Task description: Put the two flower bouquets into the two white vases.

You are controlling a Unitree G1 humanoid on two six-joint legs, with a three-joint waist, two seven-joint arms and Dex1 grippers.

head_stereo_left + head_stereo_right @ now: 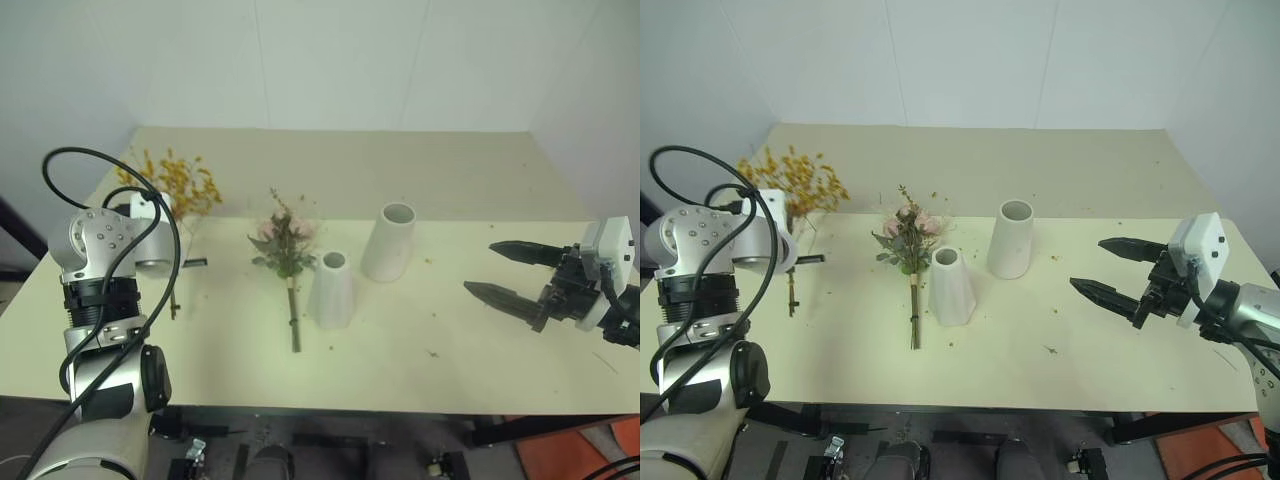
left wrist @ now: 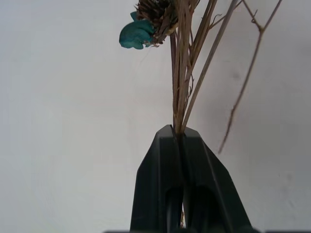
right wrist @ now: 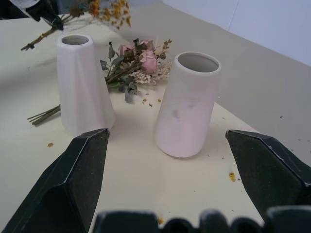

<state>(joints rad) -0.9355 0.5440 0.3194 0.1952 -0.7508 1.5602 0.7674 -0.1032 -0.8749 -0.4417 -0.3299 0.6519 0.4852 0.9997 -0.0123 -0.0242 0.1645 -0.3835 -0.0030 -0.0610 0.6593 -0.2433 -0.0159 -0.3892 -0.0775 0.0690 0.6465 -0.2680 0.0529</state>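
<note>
A pale tabletop (image 1: 420,340) seen from above, with a robot arm at each side. The left gripper (image 2: 181,133) has its two black fingers pressed together on the thin brown stems of the yellow bouquet (image 1: 180,182); the stems run up past the fingertips to the tiny yellow heads beyond, and the cut end hangs below the gripper toward the table. The bunch looks lifted rather than lying flat.

The right gripper (image 1: 512,272) hovers with its fingers spread wide, holding nothing. Straight ahead of it, in the wrist view, stand the two white vases, both upright and both empty: the wider vase (image 3: 187,104) nearer, between its two fingertips, the slimmer cone vase (image 3: 82,85) just to the left. Behind them, well apart from either gripper, the rose bouquet (image 1: 285,240) lies flat on the table, its stems passing alongside the cone vase.

By my reading, the task is barely begun: one bouquet is gripped, no bouquet is in a vase, and both placements remain.
</note>
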